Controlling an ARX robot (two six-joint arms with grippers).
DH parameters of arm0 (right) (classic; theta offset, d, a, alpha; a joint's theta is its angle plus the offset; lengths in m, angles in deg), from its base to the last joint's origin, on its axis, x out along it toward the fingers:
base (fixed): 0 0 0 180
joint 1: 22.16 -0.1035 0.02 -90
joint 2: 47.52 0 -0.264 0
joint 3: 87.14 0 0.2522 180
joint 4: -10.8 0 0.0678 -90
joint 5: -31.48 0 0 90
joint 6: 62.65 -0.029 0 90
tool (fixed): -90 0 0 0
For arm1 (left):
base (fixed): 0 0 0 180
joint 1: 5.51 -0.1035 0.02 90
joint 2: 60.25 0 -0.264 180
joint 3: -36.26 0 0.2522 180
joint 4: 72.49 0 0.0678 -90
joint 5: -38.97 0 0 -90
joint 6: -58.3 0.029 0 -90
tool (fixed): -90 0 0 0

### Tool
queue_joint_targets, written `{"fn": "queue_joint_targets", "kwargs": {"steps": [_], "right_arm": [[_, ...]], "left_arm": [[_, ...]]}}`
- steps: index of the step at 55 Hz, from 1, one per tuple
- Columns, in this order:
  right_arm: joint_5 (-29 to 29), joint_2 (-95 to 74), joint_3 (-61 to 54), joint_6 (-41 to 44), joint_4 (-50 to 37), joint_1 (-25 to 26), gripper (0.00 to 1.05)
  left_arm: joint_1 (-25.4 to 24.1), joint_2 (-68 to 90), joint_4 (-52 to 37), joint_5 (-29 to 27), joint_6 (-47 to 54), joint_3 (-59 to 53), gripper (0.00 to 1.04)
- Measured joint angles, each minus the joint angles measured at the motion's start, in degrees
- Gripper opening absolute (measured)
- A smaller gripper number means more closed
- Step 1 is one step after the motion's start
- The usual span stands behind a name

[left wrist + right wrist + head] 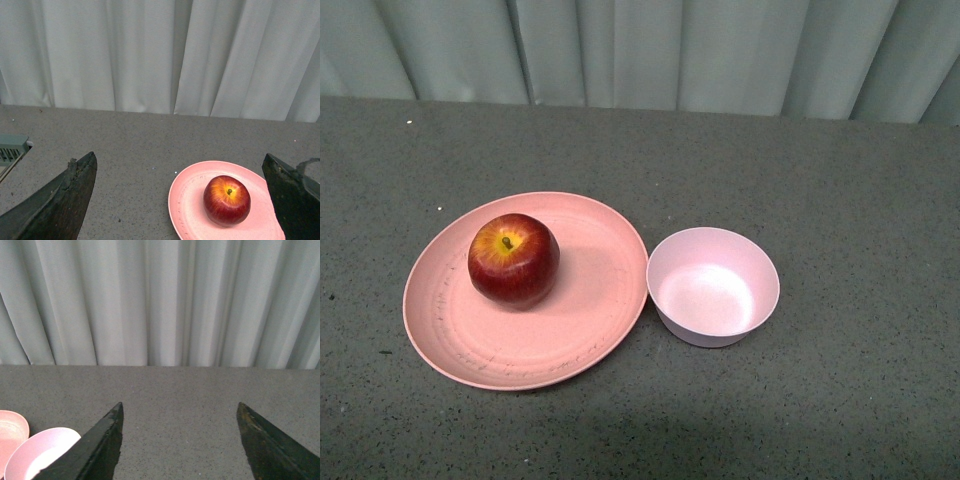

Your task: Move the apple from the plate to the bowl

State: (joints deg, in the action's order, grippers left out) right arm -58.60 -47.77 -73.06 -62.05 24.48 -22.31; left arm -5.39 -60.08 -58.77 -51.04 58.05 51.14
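A dark red apple (514, 259) with a yellow patch round its stem sits on the left half of the wide salmon-pink plate (590, 320). Just right of the plate stands the small pale pink bowl (713, 286), with nothing in it. Neither arm shows in the front view. In the left wrist view the apple (226, 199) and plate (187, 200) lie ahead, between the spread fingers of my open left gripper (179, 159), nearer the far finger. My right gripper (180, 404) is open over bare table, with the bowl (35, 452) and a sliver of plate (10, 430) off to one side.
The grey speckled table (820, 170) ends at a pale curtain (640, 50) along the back. A grey-green box edge (12, 149) shows at the side of the left wrist view.
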Motion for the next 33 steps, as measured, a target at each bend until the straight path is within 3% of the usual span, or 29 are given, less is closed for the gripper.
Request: {"fn": "queue_joint_targets", "kwargs": {"steps": [7, 12, 26, 33], "right_arm": [[0.0, 0.0, 0.0, 0.0, 0.0, 0.0, 0.97], [0.0, 0.0, 0.0, 0.0, 0.0, 0.0, 0.95], [0.0, 0.0, 0.0, 0.0, 0.0, 0.0, 0.95], [0.0, 0.0, 0.0, 0.0, 0.0, 0.0, 0.95]], "left_arm": [[-0.2, 0.7, 0.8, 1.8, -0.8, 0.2, 0.98], [0.5, 7.8, -3.0, 3.1, -3.1, 0.2, 0.98], [2.3, 50.3, -39.7, 3.6, -6.0, 5.5, 0.98], [4.3, 73.2, -47.9, 4.1, -6.1, 14.8, 0.98]]}}
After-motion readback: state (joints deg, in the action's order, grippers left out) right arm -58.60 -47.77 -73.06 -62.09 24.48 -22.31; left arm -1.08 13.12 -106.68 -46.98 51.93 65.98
